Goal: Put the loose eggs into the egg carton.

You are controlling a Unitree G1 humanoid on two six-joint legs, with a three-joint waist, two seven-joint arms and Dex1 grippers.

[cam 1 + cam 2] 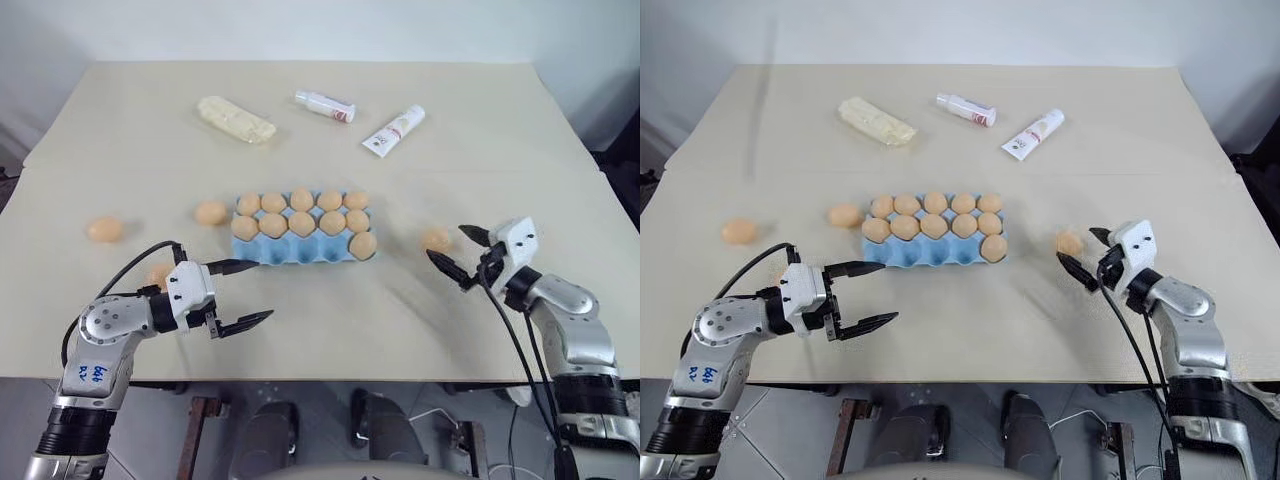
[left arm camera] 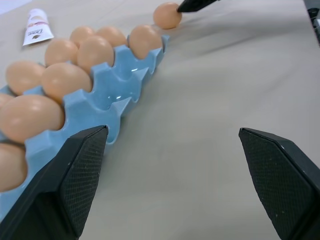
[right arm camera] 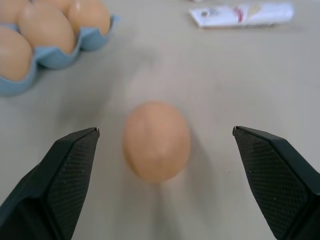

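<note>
The light blue egg carton [image 1: 300, 255] lies mid-table with its two far rows full of eggs and one egg [image 1: 363, 245] in the right end of the near row. Loose eggs [image 1: 210, 212] lie at the far left [image 1: 105, 229], just left of the carton, and partly behind my left wrist [image 1: 157, 275]. One more loose egg [image 3: 156, 141] lies right of the carton, just ahead of my open right gripper [image 1: 447, 243] and in line with the gap between its spread fingers. My left gripper [image 1: 263, 290] is open and empty, in front of the carton's near left corner.
A pale yellow wrapped block [image 1: 236, 118], a white bottle [image 1: 325, 105] and a white tube [image 1: 394, 130] lie at the back of the table. The table's front edge runs just below both grippers.
</note>
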